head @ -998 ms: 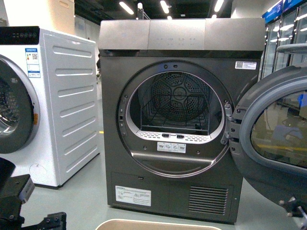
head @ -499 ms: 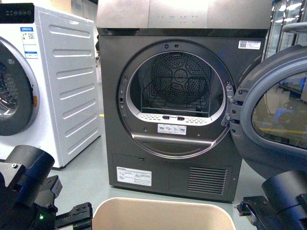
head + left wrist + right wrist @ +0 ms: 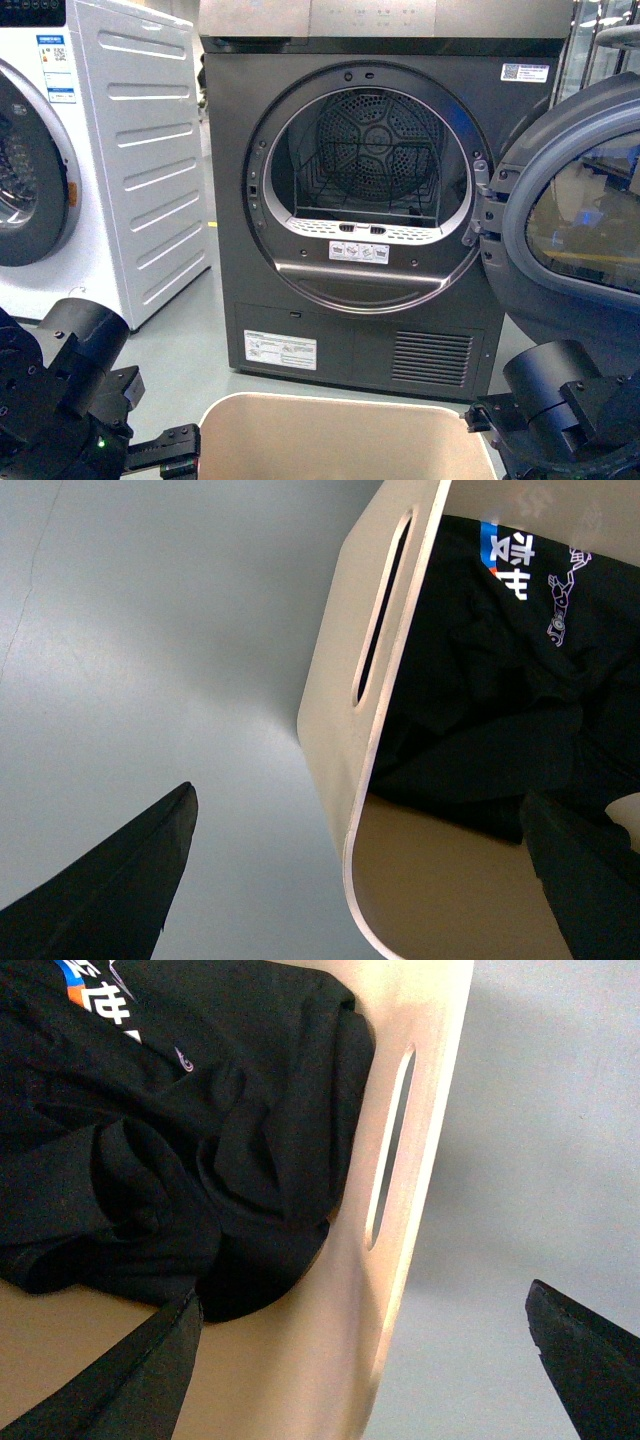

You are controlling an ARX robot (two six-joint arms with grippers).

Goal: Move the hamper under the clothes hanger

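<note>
Front view: the hamper [image 3: 345, 436] stands on the floor [image 3: 185, 350] at the bottom centre, just before a grey dryer [image 3: 300, 300] whose door [image 3: 570, 215] hangs open to the right. A white washer [image 3: 120, 170] is at left. The left arm [image 3: 60, 395] and right arm [image 3: 560, 400] flank the hamper's rim.

Left wrist view: the left pincer [image 3: 357, 795] is spread wide astride the hamper's slotted wall, one finger outside over the floor and one inside, gripping nothing. A black garment [image 3: 500, 690] lies inside.

Right wrist view: the right pincer [image 3: 360, 1295] is likewise released, straddling the opposite slotted wall, with one finger above the garment.
</note>
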